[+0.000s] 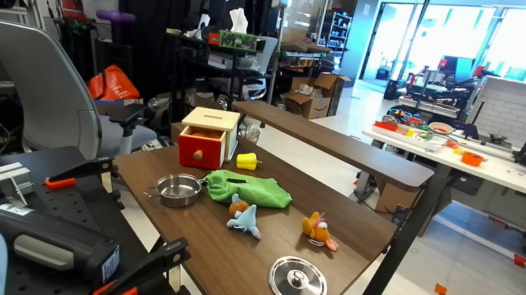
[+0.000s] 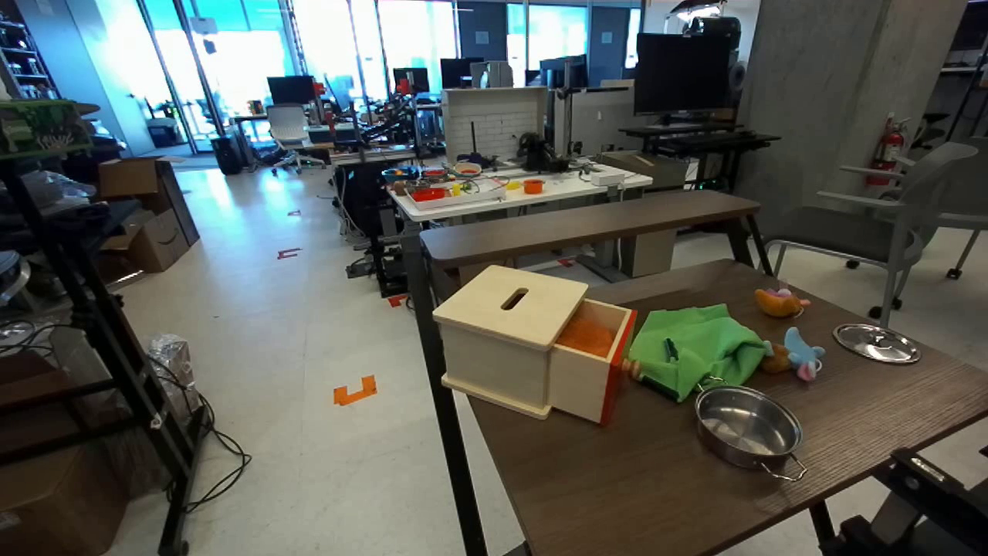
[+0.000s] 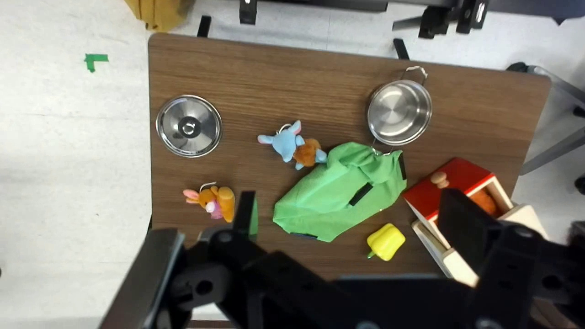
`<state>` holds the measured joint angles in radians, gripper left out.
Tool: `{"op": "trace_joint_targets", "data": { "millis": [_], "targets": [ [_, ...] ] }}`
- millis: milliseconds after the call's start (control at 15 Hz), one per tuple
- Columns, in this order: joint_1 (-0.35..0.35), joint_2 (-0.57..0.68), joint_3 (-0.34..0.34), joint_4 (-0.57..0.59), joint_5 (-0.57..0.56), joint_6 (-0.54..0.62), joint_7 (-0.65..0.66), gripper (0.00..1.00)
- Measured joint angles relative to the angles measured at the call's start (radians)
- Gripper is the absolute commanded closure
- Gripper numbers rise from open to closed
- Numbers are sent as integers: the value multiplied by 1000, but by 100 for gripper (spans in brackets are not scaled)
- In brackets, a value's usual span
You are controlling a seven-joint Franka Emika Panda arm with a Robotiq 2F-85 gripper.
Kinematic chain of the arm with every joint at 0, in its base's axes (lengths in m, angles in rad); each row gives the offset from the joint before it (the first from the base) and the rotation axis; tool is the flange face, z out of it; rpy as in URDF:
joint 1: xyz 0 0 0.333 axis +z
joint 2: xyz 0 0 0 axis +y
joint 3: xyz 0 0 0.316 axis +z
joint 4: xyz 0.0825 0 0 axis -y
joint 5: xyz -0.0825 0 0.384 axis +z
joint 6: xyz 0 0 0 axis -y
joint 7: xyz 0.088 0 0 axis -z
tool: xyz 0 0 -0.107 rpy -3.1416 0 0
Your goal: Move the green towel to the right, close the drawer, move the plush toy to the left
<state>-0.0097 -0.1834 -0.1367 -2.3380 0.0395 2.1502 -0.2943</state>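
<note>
The green towel (image 1: pixel 253 191) (image 2: pixel 695 347) (image 3: pixel 329 201) lies crumpled mid-table, beside the drawer and pot. The red-fronted drawer (image 1: pixel 200 154) (image 2: pixel 583 382) (image 3: pixel 457 176) stands partly open from its pale wooden box (image 1: pixel 212 118) (image 2: pixel 494 347), with something orange inside. A blue and brown plush toy (image 1: pixel 246 220) (image 2: pixel 804 354) (image 3: pixel 286 144) lies against or close to the towel. An orange plush toy (image 1: pixel 318 230) (image 2: pixel 779 303) (image 3: pixel 224 201) lies farther off. My gripper (image 1: pixel 248 2) (image 3: pixel 352 205) is open and empty, high above the table; its finger hides part of the drawer in the wrist view.
A steel pot (image 1: pixel 179 191) (image 2: pixel 749 428) (image 3: pixel 400 112) touches the towel with one handle. A steel lid (image 1: pixel 297 282) (image 2: pixel 876 344) (image 3: pixel 188 125) lies near the table's end. A yellow pepper (image 1: pixel 247 161) (image 3: pixel 386 241) lies by the box. A raised shelf (image 1: pixel 337 146) (image 2: pixel 594 228) runs along one table side.
</note>
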Motion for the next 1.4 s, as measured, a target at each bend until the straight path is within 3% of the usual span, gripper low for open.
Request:
{"op": "trace_joint_targets", "data": {
  "millis": [200, 533, 867, 1400],
  "targets": [
    [2, 175, 39, 57, 7, 125, 53, 0],
    [8, 482, 108, 191, 6, 229, 124, 0],
    [40, 712, 147, 341, 3, 244, 189, 0],
    [82, 977, 140, 549, -75, 242, 268, 0]
  ]
}}
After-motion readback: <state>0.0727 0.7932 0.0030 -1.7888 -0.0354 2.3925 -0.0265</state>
